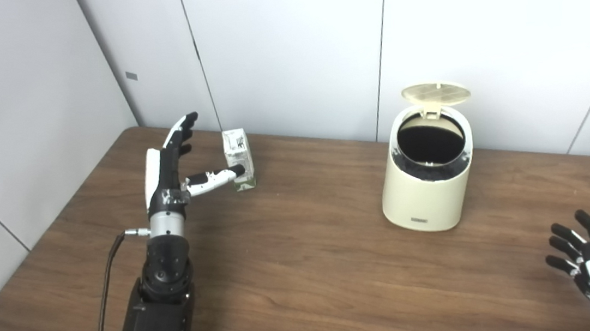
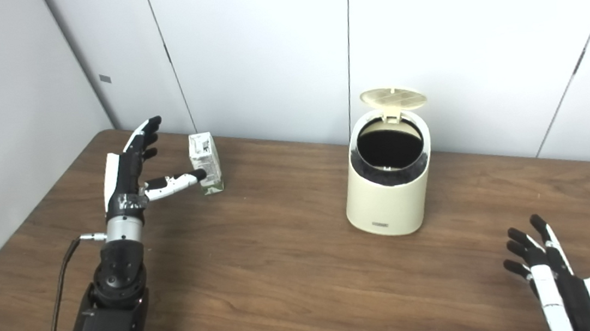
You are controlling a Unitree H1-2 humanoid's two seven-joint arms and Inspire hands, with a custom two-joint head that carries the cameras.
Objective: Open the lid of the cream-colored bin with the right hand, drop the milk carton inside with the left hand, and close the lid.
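While the left hand [image 1: 169, 168] reaches out with fingers spread, thumb not yet touching it, the white-and-green milk carton [image 1: 239, 160] stands upright near the table's far edge. From the right eye, the cream bin [image 2: 388, 177] gapes, lid [image 2: 395, 98] up; the right hand [image 2: 550, 270] hovers splayed above the brown wood table [image 2: 285, 276] before grey wall panels [image 2: 260, 43].

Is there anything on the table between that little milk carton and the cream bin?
Nothing: between the milk carton and the cream bin only bare wooden table shows, in both eye views.

Brown wood-grain table [image 1: 306, 274]; pale panelled walls [image 1: 288, 51] behind, one perhaps bearing a small label [image 1: 131, 76].
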